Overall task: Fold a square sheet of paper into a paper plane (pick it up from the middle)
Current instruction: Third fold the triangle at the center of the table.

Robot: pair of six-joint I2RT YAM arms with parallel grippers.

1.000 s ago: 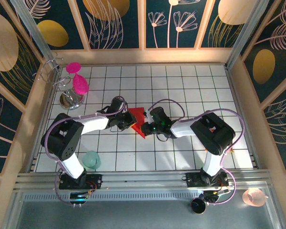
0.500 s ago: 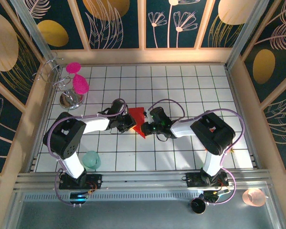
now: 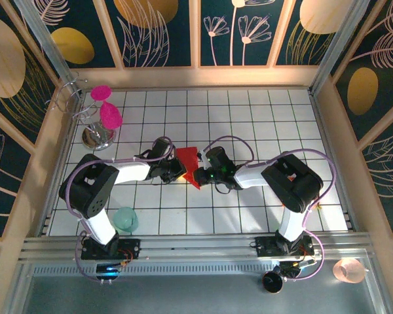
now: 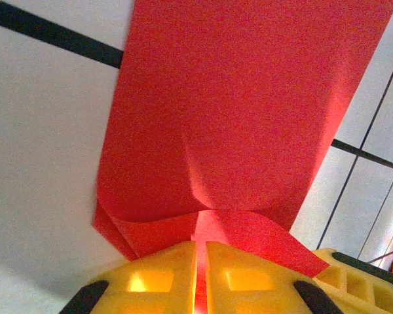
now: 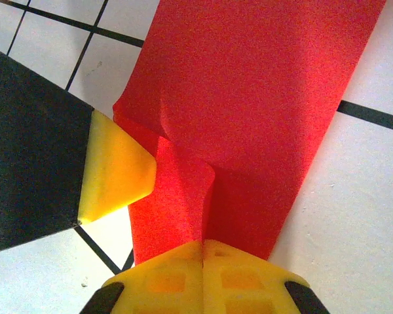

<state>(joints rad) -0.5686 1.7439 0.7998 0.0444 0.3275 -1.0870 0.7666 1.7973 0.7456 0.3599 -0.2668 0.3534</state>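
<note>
Centre of white tiled table (image 3: 262, 118): left gripper (image 3: 179, 171) and right gripper (image 3: 202, 175) face each other, tips close.

Between them: bright red thin matte paper sheet (image 3: 188, 159), partly folded.

Pads of left gripper (image 4: 201, 261) nearly together, not yet pinching raised crease at sheet's near edge. Rest of sheet lies flat just ahead of fingertips.

Pads of right gripper (image 5: 203, 261) pressed together on upstanding fold. Other arm's yellow fingertip (image 5: 118, 171) just left, at sheet's edge.

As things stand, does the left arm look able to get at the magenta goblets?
Probably not yet: the left gripper is busy at the red paper, as is the right gripper. Once it is done, the way toward the magenta goblets looks free.
</note>
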